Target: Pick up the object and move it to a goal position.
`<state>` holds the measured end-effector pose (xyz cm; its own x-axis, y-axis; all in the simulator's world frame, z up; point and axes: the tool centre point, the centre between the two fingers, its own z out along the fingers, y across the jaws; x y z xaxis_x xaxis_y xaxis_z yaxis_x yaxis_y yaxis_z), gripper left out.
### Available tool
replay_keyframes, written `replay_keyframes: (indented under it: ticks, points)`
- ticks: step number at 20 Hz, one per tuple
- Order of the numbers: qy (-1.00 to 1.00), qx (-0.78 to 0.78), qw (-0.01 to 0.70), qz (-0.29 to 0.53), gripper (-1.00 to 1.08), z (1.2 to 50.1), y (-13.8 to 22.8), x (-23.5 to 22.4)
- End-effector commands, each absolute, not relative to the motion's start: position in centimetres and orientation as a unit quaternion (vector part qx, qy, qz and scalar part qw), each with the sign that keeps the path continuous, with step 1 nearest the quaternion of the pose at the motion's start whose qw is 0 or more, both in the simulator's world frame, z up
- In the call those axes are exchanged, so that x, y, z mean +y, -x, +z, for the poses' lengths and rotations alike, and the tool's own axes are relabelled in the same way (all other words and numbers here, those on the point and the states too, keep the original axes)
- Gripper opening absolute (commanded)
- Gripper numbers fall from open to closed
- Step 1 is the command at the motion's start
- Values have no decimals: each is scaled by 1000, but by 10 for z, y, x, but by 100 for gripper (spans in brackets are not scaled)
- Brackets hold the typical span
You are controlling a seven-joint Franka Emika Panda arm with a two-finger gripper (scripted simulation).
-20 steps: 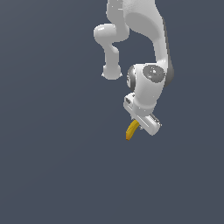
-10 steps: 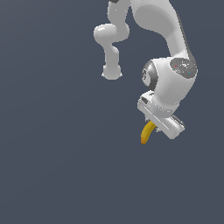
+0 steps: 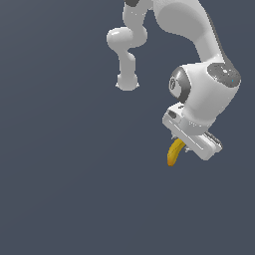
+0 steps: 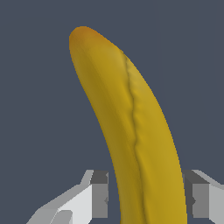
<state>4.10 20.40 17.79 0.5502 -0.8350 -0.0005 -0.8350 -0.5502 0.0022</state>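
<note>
Exterior view, right of centre: gripper [image 3: 185, 145] clamped on banana [image 3: 174, 152] near one end, free end hanging. Judged light, firm, smooth-skinned; mid-body grip would resist swinging better.

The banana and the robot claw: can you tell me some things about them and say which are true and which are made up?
1. The banana is yellow-orange. True.
2. The claw holds the banana between its two fingers. True.
3. The banana lies flat on a table. False: it hangs from the claw, with no table in view.
4. The robot arm is bright red. False: it is white.
5. The claw holds the banana by its middle. False: it grips one end, and the rest sticks out.
</note>
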Motion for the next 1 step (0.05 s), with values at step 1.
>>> replay_keyframes:
  ticks: [1]
  points:
    - [-880,-474,0,0,-100,180,-43,205]
